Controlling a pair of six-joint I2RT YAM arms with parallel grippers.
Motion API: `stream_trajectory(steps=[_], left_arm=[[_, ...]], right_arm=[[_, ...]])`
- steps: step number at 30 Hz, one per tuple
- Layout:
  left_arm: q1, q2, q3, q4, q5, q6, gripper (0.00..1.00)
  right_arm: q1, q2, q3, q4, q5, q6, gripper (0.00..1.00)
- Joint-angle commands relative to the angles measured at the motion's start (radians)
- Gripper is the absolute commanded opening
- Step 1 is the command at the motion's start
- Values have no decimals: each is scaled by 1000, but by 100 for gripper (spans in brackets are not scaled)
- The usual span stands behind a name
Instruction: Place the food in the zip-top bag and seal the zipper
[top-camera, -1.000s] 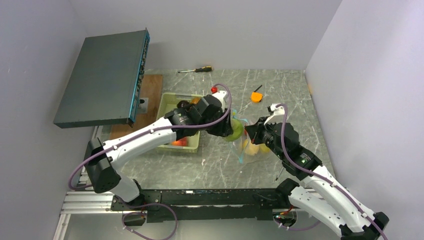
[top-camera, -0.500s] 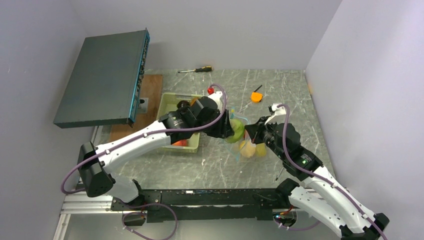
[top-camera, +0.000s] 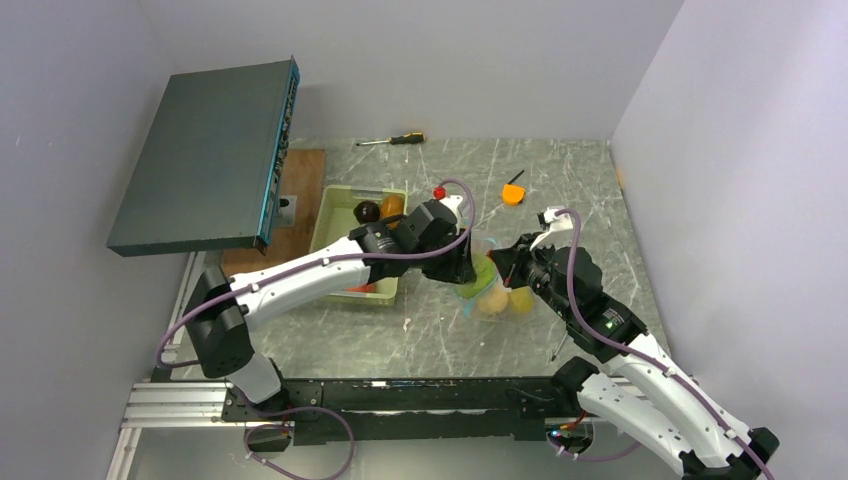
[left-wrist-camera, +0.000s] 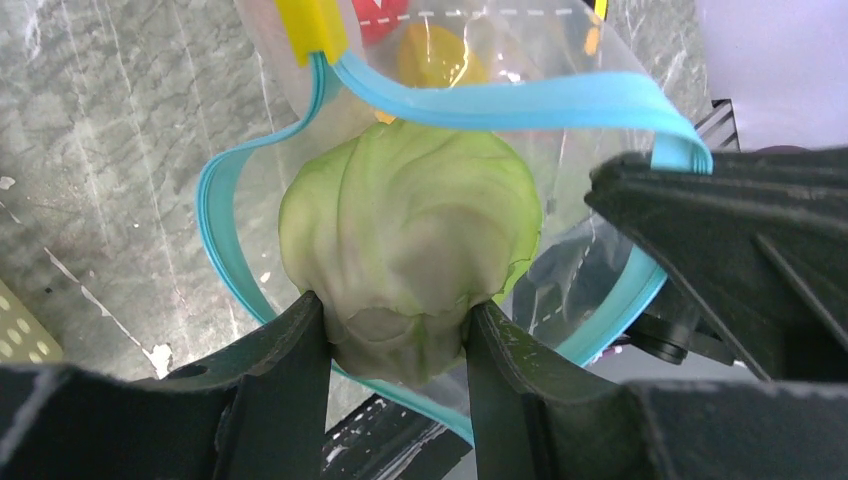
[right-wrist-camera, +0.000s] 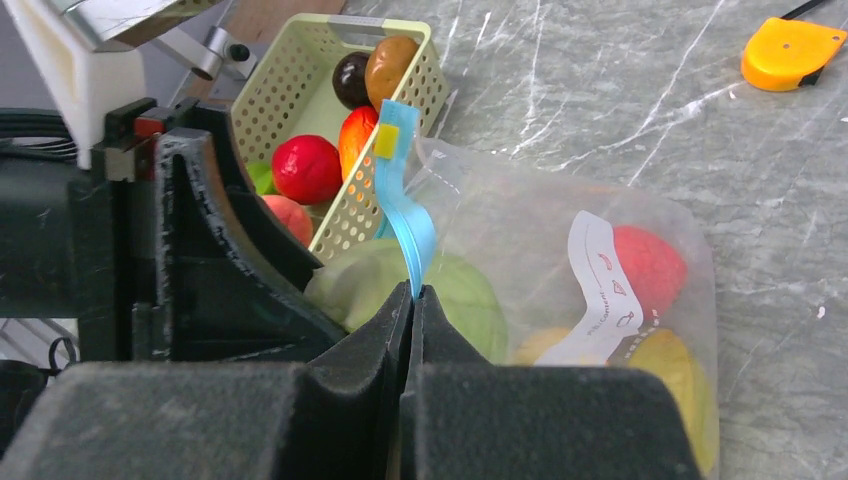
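Green cabbage (left-wrist-camera: 410, 240) between fingers (left-wrist-camera: 285, 370), left wrist

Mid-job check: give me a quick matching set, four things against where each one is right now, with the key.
1 green cabbage
2 zipper
3 dark purple fruit
4 orange tool

A in the tray
B lying on the table
C gripped in the left jaws, at the zip-top bag's mouth
D pinched in the right jaws

Pairs: 1-C, 2-D, 3-A, 4-B
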Motion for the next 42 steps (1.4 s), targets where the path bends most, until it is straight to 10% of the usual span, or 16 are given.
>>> stream_trajectory(steps=[1,6,13,42], left_arm=[[-3,21,88,15,-28,10,34],[5,36,114,28,-29,16,65],[4,-49,32,86,-23,24,84],[7,-294,-201,-203,-435,-1,96]], right_arm=[[3,-15,0,62,-17,-2,0],[3,-15,-4,62,-15,-1,0],[4,-7,-6,62,-8,-1,0],[3,24,28,19,40,-4,0]])
